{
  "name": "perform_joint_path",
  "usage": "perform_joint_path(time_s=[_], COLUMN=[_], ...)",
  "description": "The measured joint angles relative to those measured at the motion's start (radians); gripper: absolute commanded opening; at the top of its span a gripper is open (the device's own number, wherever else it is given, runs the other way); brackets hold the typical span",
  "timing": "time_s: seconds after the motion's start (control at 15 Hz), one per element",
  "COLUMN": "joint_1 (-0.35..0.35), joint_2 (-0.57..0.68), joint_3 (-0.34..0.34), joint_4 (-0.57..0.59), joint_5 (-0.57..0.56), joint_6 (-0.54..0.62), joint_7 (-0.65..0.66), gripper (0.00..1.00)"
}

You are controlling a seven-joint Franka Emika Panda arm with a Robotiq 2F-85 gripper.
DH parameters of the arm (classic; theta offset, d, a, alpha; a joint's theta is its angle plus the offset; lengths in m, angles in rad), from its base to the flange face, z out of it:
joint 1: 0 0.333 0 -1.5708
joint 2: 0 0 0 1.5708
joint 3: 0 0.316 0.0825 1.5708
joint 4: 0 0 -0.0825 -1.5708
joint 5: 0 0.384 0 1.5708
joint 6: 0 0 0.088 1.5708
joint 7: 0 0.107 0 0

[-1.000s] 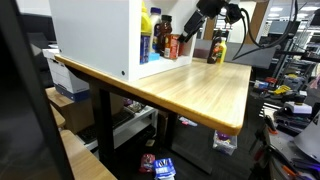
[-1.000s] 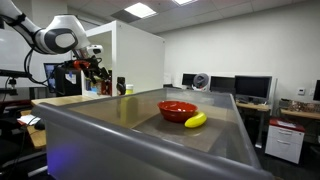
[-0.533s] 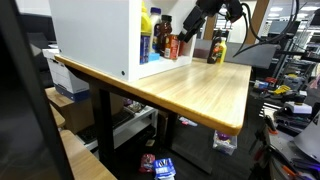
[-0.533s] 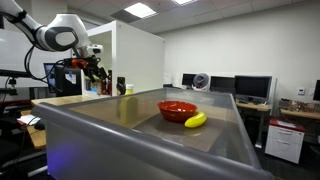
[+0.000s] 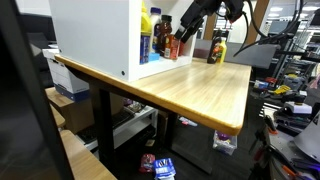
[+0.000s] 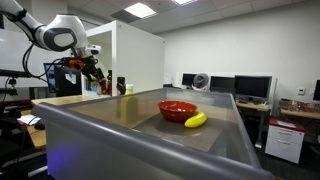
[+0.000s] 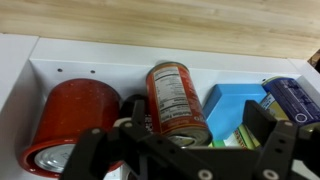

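Approach step, I'd say: your fingers (image 7: 270, 140) are wide, holding nothing, w/ the labelled can (image 7: 176, 100) inside the white shelf (image 7: 120, 70) at 12, red tin (image 7: 72, 125) at 9, blue box (image 7: 232, 105) at 3; next calls for straddling the can w/o nudging neighbours.

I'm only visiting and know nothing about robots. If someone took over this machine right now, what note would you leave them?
Claw: open and empty, at the mouth of the white cupboard on the wooden table.
Things: in the wrist view a labelled can sits straight ahead of it, between a red tin and a blue box.
Done: the claw faces the can.
Left: nothing is gripped yet; all three sit untouched in the cupboard.
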Motion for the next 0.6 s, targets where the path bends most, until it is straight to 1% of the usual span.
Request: perform_joint_path(time_s=[0.33,0.4,0.47,0.6], joint_1=[0.027,0.028,0.028,0.028], joint_2=[0.039,0.046,0.051,0.059], joint_3=[-0.011,-0.012,-0.012,-0.014], joint_4=[0.017,0.020,0.022,0.025], joint_5=[0.041,0.047,0.050,0.053], joint_6=[0.025,0.030,0.035,0.047], joint_7=[-0.026,-0.030,-0.033,-0.034], gripper=[1.00,0.97,0.75,0.73])
